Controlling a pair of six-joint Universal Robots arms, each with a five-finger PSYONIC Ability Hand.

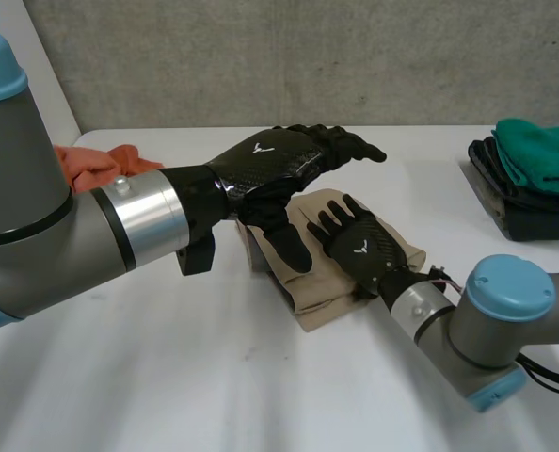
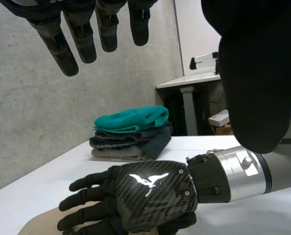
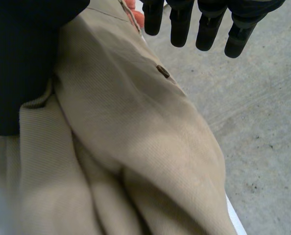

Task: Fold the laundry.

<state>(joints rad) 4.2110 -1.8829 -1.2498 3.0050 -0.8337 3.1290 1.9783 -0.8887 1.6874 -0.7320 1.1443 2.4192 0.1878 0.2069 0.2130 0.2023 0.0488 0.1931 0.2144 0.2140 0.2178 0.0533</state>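
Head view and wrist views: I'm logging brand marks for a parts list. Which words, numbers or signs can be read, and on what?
No words or numbers are readable.
White winged emblem, no lettering: back of the left hand.
Same emblem: back of the right hand.

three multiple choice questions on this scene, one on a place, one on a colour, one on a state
1. Where does the right hand rest?
A. on the tan garment
B. on a basket
C. on bare table

2. What colour tops the folded stack?
A. orange
B. teal
C. white

3. How are the fingers of the left hand?
A. curled round cloth
B. straight, holding nothing
C. pinching a corner

Answers:
1 A, its palm lies flat on the tan cloth.
2 B, a teal piece lies on the dark ones.
3 B, the left wrist view shows them straight, above the right hand.
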